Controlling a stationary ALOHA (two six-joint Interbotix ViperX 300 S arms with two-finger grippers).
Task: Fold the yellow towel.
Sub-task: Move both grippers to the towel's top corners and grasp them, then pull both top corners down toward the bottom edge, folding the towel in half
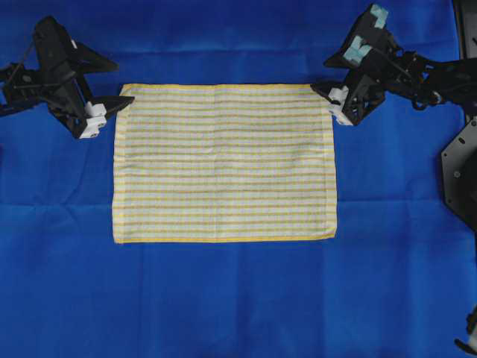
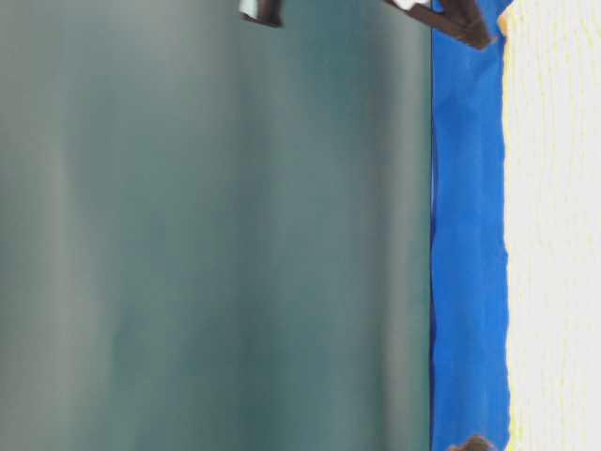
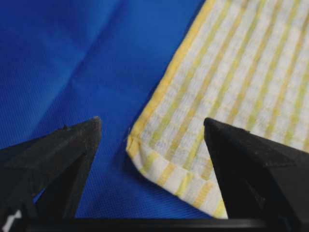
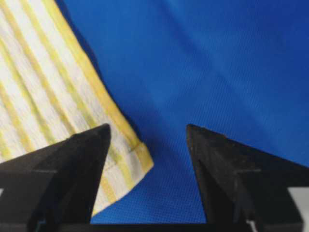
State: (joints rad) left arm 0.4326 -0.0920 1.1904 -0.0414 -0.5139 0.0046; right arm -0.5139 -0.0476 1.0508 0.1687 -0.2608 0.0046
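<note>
Black fingers [image 3: 63, 159] of my left gripper [image 3: 152, 126] fill the lower edge of the left wrist view, spread wide apart with nothing between them but cloth below. Framed in that gap is one corner of the yellow towel [image 3: 227, 82], its solid yellow hem running up and to the right, the corner tip slightly curled and lying on the blue cloth [image 3: 72, 58].

My right gripper [image 4: 147, 126] shows the same stance in the right wrist view: both black fingers [image 4: 72, 164] held well apart, gripping nothing. Another towel corner [image 4: 43, 92] lies beneath and partly behind the left-hand finger, with bare blue cloth [image 4: 217, 58] under the other.

Seen from overhead, the yellow towel [image 1: 223, 164] lies flat and unfolded as a single rectangle near the middle of the blue cloth [image 1: 223, 298] that covers the tabletop, its long sides running left to right. My left gripper [image 1: 119, 108] sits at the towel's upper left corner and my right gripper [image 1: 326, 95] at its upper right corner, each pointing inward. Whether the fingertips touch the fabric cannot be told.

Rotated on its side, the table-level view shows a strip of blue cloth [image 2: 468, 235] beside the pale towel [image 2: 554, 235], with dark gripper parts at the top edge.
</note>
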